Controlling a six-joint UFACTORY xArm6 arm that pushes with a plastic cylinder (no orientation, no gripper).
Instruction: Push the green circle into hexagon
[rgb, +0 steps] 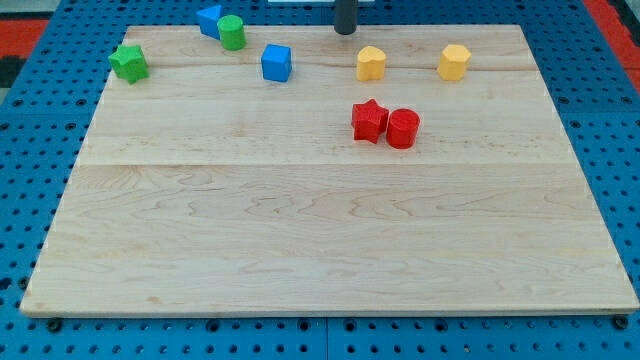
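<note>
The green circle (232, 32) stands near the board's top left, touching a blue block (209, 19) on its left. Two yellow blocks sit at the upper right: a yellow hexagon (453, 62) and a yellow heart (371, 63) left of it. My tip (345, 31) is at the top edge of the board, well to the right of the green circle and just above and left of the nearer yellow block, touching nothing.
A green star (129, 63) lies at the far left. A blue cube (276, 62) sits below and right of the green circle. A red star (369, 121) and a red circle (403, 128) touch near the middle. The wooden board (320, 240) lies on a blue pegboard.
</note>
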